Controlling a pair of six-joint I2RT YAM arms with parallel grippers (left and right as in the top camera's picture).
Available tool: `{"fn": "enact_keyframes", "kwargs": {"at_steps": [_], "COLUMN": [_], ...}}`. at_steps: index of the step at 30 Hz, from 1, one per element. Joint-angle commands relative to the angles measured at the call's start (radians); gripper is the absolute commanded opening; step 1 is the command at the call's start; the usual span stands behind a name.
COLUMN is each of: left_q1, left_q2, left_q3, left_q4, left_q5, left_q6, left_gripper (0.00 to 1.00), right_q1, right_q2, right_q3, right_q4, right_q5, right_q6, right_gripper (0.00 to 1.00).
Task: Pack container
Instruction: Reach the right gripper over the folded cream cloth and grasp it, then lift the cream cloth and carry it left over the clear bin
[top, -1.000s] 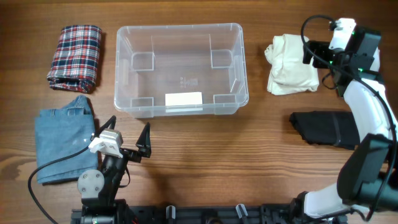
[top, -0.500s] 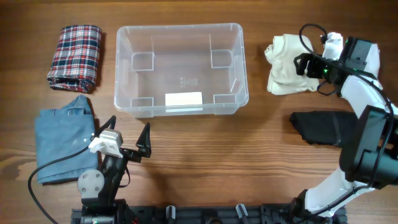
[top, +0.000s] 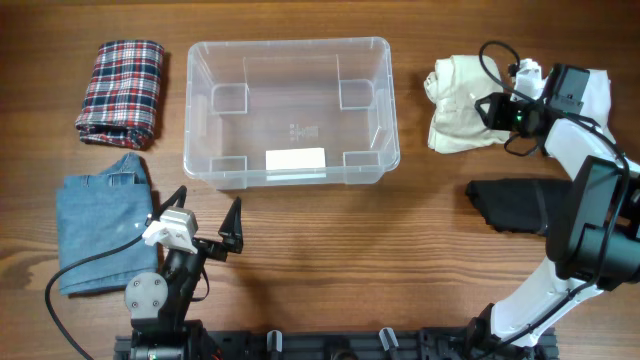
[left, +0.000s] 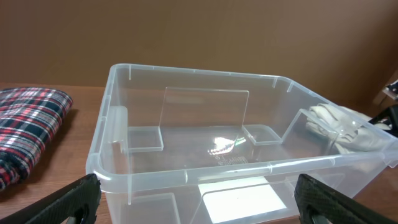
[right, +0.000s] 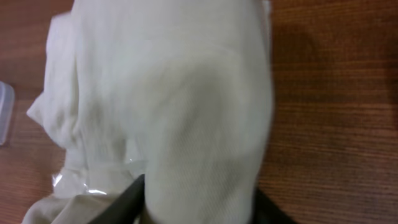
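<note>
Two arms work at a wooden table (top: 400, 270), and we read the scene from its near edge outward.

Nearest, left of centre, the left gripper (top: 210, 198) hangs above the table with its jaws spread wide and nothing between them. It faces the far side, toward the near wall of the container. Just to its left lies a folded blue denim garment (top: 95, 230). At the near right, a folded black garment (top: 515, 205) lies flat, its right end hidden under the right arm.

Beyond the left gripper and apart from it, the clear container (top: 288, 43) stands upright, left of the table's centre. Its white label (top: 295, 159) sits at its near side, and its moulded inner ribs and floor show plainly through the walls.

To the right of the container, near its right wall but not touching it, a cream garment (top: 455, 115) rests on the table. The right gripper (top: 492, 108) sits at the right edge of this garment, so the garment lies between that gripper and the container. In the right wrist view we see its two dark fingers (right: 124, 200) closing on a raised fold of the cream cloth, one on either side.

Farthest left, a folded plaid garment (top: 122, 90) lies beside the container's left wall, apart from it.
</note>
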Motion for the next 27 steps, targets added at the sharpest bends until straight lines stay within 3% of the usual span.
{"fn": "enact_keyframes", "kwargs": {"at_steps": [1,2,8,18,23,27], "left_q1": [0.008,0.008,0.008,0.008,0.008,0.008], "left_q2": [-0.007,-0.007,-0.007,-0.007,-0.007,-0.007], "left_q3": [-0.004,-0.004,-0.004,-0.004,-0.004,-0.004], "left_q4": [-0.004,-0.004,-0.004,-0.004,-0.004,-0.004], "left_q5": [-0.006,-0.006,-0.006,-0.006,-0.006,-0.006], "left_q6": [0.012,0.012,0.012,0.012,0.012,0.012], "left_gripper": [1.0,1.0,1.0,1.0,1.0,1.0], "right_q1": [0.008,0.008,0.008,0.027,0.126,0.299], "right_q2": [0.013,0.002,-0.117,-0.525,-0.671,-0.707], "right_q3": [0.007,0.008,0.029,0.065,0.065,0.065], "right_q4": [-0.008,-0.008,-0.023,-0.015,-0.014,-0.015], "right_q5": [-0.047,-0.047,-0.088,-0.297,-0.324,-0.209], "right_q6": [0.043,0.064,0.127,0.37,0.512,0.632], "right_gripper": [0.08,0.04,0.04,0.04,0.04,0.04]}}
